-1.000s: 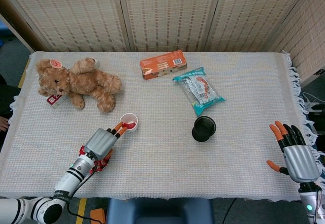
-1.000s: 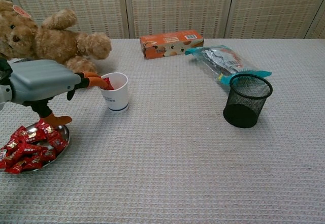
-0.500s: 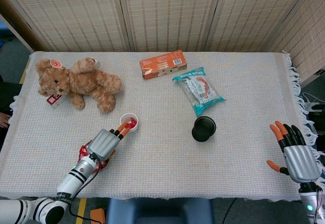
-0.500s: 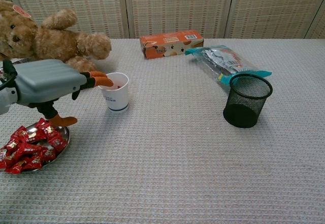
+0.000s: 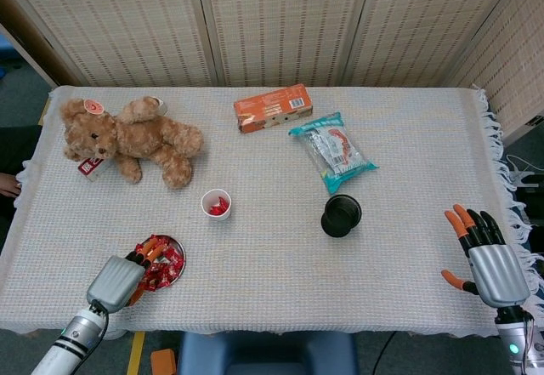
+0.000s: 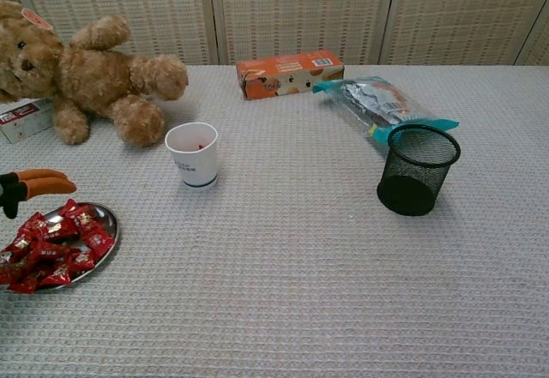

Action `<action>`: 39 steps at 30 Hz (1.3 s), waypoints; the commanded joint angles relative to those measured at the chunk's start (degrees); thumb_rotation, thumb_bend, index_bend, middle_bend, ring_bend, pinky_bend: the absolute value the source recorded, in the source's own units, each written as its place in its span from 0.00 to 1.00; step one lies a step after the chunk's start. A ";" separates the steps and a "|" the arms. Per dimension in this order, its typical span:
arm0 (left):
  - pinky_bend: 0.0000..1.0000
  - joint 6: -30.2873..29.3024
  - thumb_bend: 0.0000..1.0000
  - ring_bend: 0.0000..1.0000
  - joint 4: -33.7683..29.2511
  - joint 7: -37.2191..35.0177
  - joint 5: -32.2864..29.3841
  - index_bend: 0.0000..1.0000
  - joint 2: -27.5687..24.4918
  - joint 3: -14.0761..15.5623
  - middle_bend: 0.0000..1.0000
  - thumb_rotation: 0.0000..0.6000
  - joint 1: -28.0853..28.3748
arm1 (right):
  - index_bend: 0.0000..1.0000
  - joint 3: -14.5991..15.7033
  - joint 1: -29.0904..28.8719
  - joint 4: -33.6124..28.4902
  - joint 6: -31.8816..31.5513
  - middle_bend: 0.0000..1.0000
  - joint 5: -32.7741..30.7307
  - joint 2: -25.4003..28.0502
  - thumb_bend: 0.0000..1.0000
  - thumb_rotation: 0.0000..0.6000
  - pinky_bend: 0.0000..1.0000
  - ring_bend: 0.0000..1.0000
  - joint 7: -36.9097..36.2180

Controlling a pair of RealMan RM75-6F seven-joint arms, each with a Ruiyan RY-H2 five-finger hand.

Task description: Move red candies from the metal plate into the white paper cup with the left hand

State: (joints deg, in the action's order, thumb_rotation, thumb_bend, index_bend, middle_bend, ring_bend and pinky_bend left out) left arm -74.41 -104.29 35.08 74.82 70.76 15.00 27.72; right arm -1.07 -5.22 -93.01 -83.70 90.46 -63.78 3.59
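Landmark: white paper cup (image 5: 216, 204), standing upright on the bench (image 5: 272, 264).

Progress: a little red shows inside the cup, so some candy is judged already delivered. Most of the job is left: the metal plate (image 6: 112, 222), near the cup on the robot's side and toward its left, carries a heap of red candies (image 6: 53, 250).

Left hand (image 5: 121, 276): at the plate's near edge, fingertips (image 6: 47, 181) over the candies. Fingers look extended and close together; whether anything is pinched, cannot tell. Judged to be placed for another pick.

Right hand (image 5: 486, 257): far from the cup at the opposite bench edge, fingers spread, holding nothing.

Surface: pale woven cloth with a fringe on the far side from the plate. A teddy bear (image 5: 127, 139) lies beyond the cup; an orange box (image 5: 273, 107), a snack packet (image 5: 333, 151) and a black mesh pot (image 6: 418, 169) sit to its other side.

Room: woven folding screens (image 5: 280, 22) behind the bench.
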 commanded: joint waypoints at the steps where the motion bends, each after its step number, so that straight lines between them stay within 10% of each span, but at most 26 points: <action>1: 0.80 -1.56 0.32 0.27 1.57 -1.07 0.86 0.00 -0.35 0.68 0.00 1.00 -2.67 | 0.00 0.14 -0.32 -0.05 0.64 0.00 0.04 -0.29 0.04 1.00 0.00 0.00 0.48; 39: 0.86 5.82 0.32 0.35 14.13 1.10 1.13 0.00 10.87 -9.21 0.00 1.00 -5.17 | 0.00 0.30 -0.24 -0.42 0.37 0.00 0.00 -0.05 0.04 1.00 0.00 0.00 0.60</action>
State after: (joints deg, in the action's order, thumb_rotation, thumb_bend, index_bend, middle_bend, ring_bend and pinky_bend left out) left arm -68.66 -90.14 36.07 75.87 81.56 5.87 22.51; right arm -0.77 -5.46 -93.43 -83.32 90.46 -63.83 4.19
